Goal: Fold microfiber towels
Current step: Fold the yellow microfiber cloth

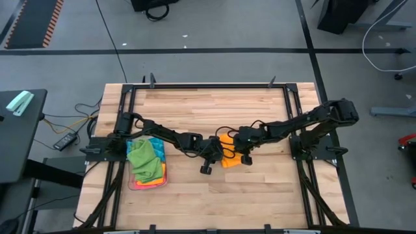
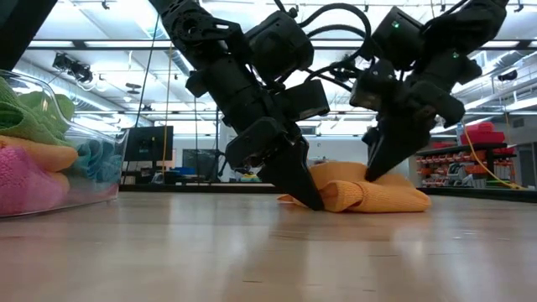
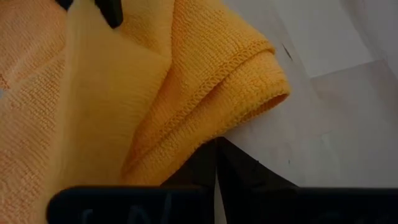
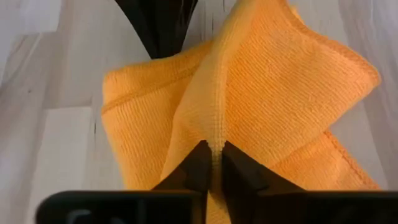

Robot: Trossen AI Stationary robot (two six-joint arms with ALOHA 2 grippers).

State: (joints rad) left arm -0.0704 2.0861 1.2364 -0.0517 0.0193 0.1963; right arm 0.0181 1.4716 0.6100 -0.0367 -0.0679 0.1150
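Orange towel (image 4: 261,99) pinched by right tool (image 4: 213,163)

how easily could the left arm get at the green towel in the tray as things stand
Probably not right away: the left gripper is shut on the orange towel mid-table. The green towel lies uncovered on top of the tray beside that arm, so once it lets go the way looks free.

Grey floor (image 1: 214,26), wooden table (image 1: 208,195), ceiling strip lights (image 2: 109,44), red shelving (image 2: 478,134)
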